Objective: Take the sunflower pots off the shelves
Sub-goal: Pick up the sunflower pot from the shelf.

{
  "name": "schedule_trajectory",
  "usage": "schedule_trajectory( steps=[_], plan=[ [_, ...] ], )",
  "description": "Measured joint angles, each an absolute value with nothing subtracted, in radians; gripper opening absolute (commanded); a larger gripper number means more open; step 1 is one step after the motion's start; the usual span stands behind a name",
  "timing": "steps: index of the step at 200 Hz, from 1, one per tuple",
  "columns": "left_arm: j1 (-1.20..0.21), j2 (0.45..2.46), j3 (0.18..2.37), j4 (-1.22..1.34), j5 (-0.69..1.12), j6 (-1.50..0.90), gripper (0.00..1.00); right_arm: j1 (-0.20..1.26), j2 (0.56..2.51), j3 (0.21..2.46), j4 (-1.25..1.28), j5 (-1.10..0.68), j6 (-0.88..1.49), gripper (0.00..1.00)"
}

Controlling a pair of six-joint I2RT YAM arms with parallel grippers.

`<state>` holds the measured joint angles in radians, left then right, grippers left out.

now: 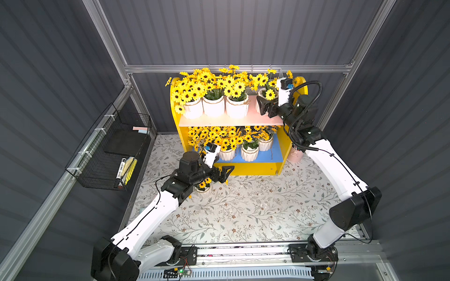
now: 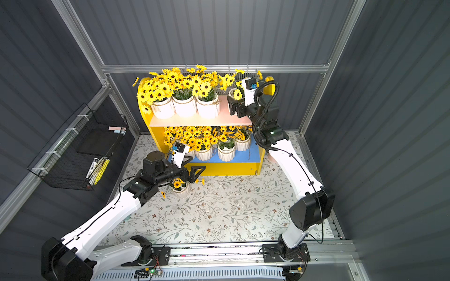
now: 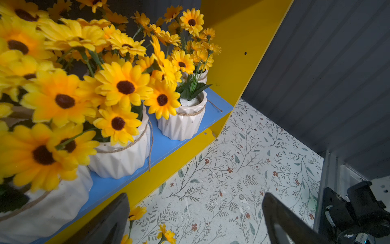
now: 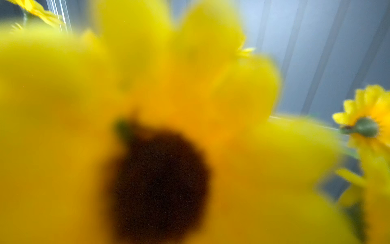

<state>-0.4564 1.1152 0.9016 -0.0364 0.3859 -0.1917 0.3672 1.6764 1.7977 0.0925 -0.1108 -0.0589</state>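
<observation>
I see my left tool open and empty before the shelves, one sunflower pot on the floral surface below it, the rest on the pink board and blue board, and my right tool at the rightmost upper pot, where I cannot tell its grip.

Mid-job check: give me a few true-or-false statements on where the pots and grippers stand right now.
1. One pot stands on the table, under the left arm. True.
2. The left gripper holds a pot. False: it is open and empty, in front of the lower board.
3. The upper board is bare. False: four pots stand on it.
4. The right gripper is at the upper board, by its rightmost pot. True.
5. The wire basket holds a pot. False: no pot is in it.
</observation>
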Motion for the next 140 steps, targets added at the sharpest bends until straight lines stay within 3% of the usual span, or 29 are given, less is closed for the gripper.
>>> schedule_trajectory(
  steps=[85,107,123,140],
  plan=[
    [-0.456,1.115,0.901,-0.036,0.397,-0.192,0.99,0.367,1.729,1.827,0.056,-0.121,-0.052,0.96],
    [-0.456,1.115,0.901,-0.036,0.397,-0.191,1.0,0.367,1.729,1.827,0.056,-0.122,-0.049,0.75],
    [-0.456,1.115,0.901,-0.036,0.397,-0.192,0.99,0.367,1.729,1.827,0.058,-0.128,-0.051,0.49],
    [-0.456,1.113,0.901,-0.037,0.397,-0.192,0.99,0.367,1.724,1.816,0.068,-0.131,-0.052,0.13]
  ],
)
